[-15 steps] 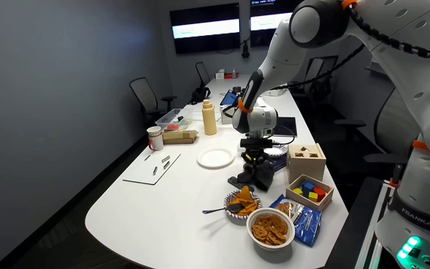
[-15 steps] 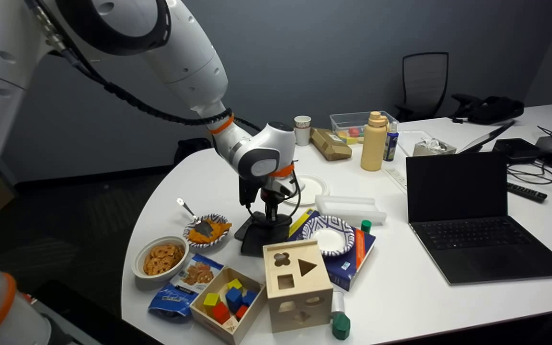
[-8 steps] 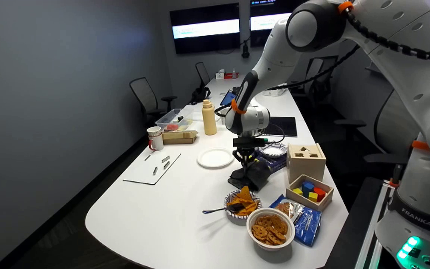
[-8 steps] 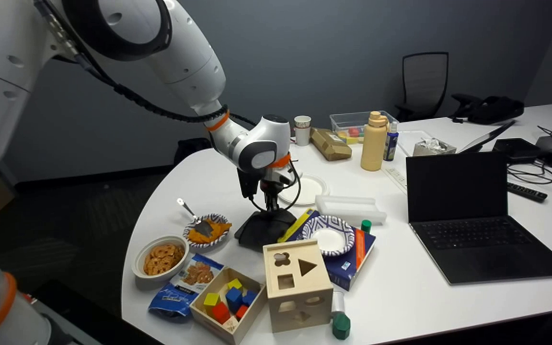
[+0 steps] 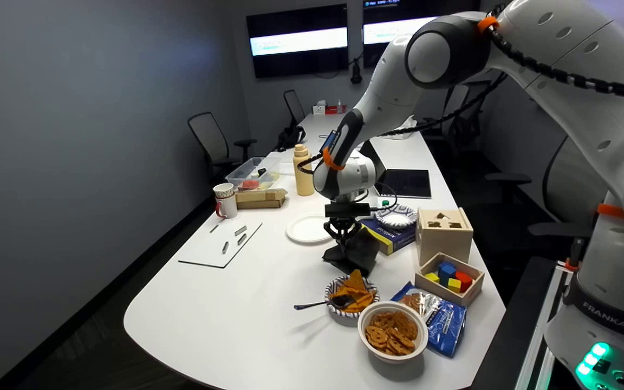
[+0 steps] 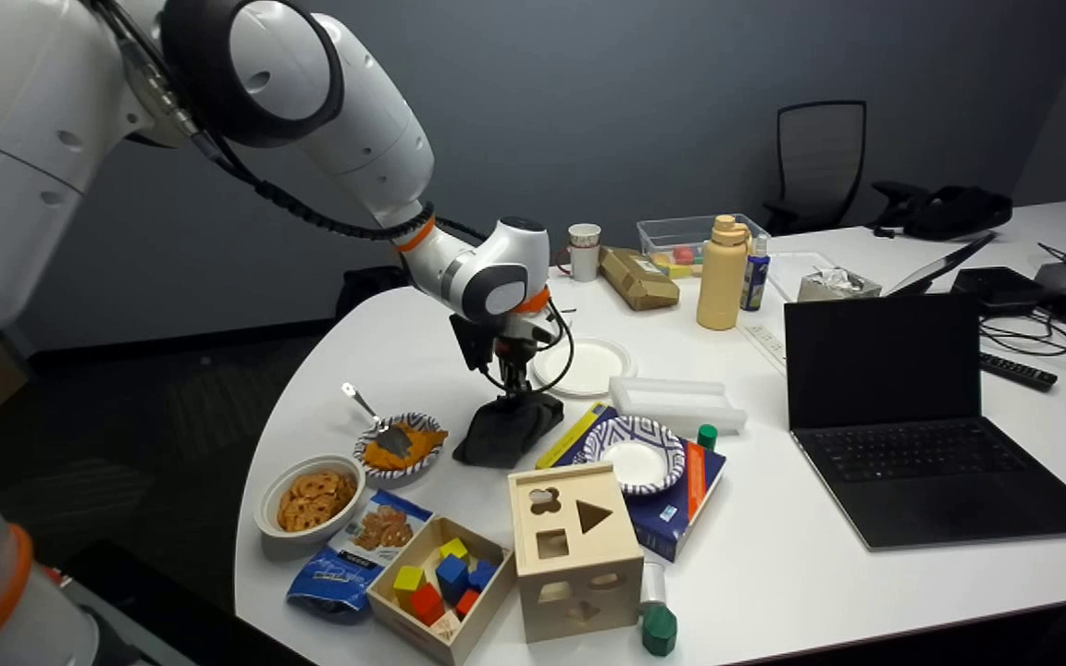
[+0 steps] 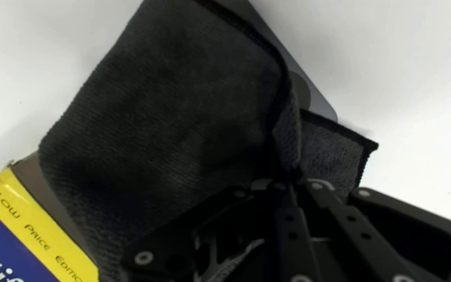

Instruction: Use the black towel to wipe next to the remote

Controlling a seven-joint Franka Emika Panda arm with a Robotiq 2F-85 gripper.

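Gray walls (image 5: 101, 141) frame a white tabletop (image 5: 225, 325) where, within the past second, the arm (image 5: 385, 103) has drawn the towel (image 7: 163, 125) away from the book (image 6: 672, 518), a sign the wipe is likely under way. Near the towel, the chip bowl (image 6: 420, 422) may be bumped. A gray slab (image 7: 315, 102), perhaps the remote meant, is now largely hidden by the towel, an apparent obstacle to wiping flat; a black remote (image 6: 1017, 371) lies well apart. Closed fingers (image 7: 290, 227) pinch a fold of the towel.

Laptop (image 6: 908, 453), book (image 5: 396, 237), perhaps a backpack (image 6: 954, 211).
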